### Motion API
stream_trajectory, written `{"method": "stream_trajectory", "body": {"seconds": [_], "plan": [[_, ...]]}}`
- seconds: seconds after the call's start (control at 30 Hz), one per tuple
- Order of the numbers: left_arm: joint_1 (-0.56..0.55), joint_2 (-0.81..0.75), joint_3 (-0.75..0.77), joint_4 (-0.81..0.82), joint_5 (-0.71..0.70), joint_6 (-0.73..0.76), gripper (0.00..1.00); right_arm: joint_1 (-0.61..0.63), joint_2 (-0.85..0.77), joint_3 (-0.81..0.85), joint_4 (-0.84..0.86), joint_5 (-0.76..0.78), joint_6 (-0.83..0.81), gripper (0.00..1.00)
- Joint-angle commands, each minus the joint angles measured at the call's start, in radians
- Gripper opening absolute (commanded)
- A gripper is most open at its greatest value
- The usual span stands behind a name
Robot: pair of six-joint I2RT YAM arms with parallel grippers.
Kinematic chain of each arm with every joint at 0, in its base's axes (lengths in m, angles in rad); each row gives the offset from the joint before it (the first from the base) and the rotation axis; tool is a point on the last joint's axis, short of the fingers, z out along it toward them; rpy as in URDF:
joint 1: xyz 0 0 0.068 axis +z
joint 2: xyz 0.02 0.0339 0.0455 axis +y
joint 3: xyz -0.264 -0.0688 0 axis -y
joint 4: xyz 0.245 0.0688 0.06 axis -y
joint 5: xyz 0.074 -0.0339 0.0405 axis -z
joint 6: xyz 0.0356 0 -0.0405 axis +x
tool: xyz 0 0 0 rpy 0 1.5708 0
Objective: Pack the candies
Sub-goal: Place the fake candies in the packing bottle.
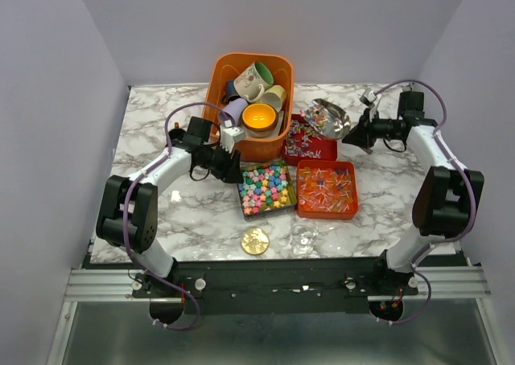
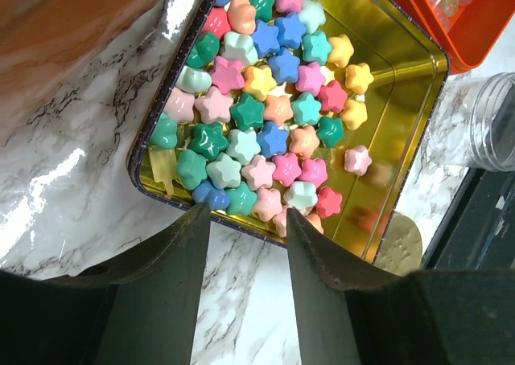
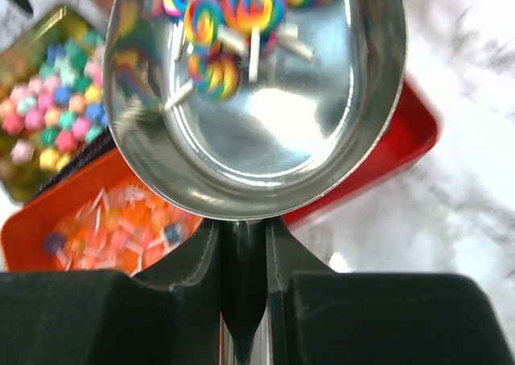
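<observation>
My right gripper is shut on the handle of a steel scoop. The scoop holds several swirled multicolour candies and hangs above a red tray of the same speckled candies. An orange tray in front of it holds orange-red candies with pale ends. My left gripper is open and empty, low over the table at the left edge of a gold tin of pastel star candies.
An orange basket of ceramic mugs stands at the back, just behind my left gripper. A round gold lid and a clear jar lie near the front edge. White walls close in three sides.
</observation>
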Motion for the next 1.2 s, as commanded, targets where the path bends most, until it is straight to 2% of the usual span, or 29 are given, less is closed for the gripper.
{"method": "stream_trajectory", "body": {"seconds": [0.0, 0.1, 0.17, 0.23, 0.27, 0.3, 0.37, 0.43, 0.7, 1.17], "plan": [[-0.003, -0.035, -0.004, -0.015, -0.025, 0.031, 0.53, -0.001, -0.061, -0.104, 0.471, -0.054, 0.287, 0.01], [-0.003, -0.052, -0.004, -0.007, -0.011, 0.021, 0.53, 0.000, -0.056, -0.028, 0.297, -0.078, 0.196, 0.01], [-0.003, -0.066, 0.006, -0.014, -0.017, 0.023, 0.53, 0.000, -0.123, -0.023, 0.250, -0.068, 0.121, 0.01], [-0.003, -0.076, 0.013, -0.025, -0.017, 0.025, 0.53, -0.001, -0.149, 0.023, 0.112, -0.057, 0.055, 0.01], [-0.003, -0.078, 0.008, -0.024, -0.017, 0.020, 0.53, 0.000, -0.157, 0.049, 0.043, -0.051, -0.028, 0.01], [-0.003, -0.082, 0.005, -0.010, -0.016, 0.015, 0.53, 0.000, -0.160, 0.102, -0.094, -0.045, -0.070, 0.01], [-0.003, -0.095, -0.003, -0.001, -0.005, 0.003, 0.53, 0.000, -0.184, 0.132, -0.199, -0.016, -0.156, 0.01], [-0.001, -0.116, -0.009, 0.010, -0.002, -0.001, 0.54, -0.001, -0.211, 0.135, -0.288, -0.005, -0.187, 0.01], [0.008, -0.162, -0.087, 0.119, 0.027, -0.070, 0.54, -0.001, -0.313, 0.081, -0.645, 0.087, -0.499, 0.01], [0.040, -0.222, -0.128, 0.183, 0.026, -0.115, 0.54, 0.006, -0.511, -0.159, -0.770, 0.285, -0.759, 0.01]]}}
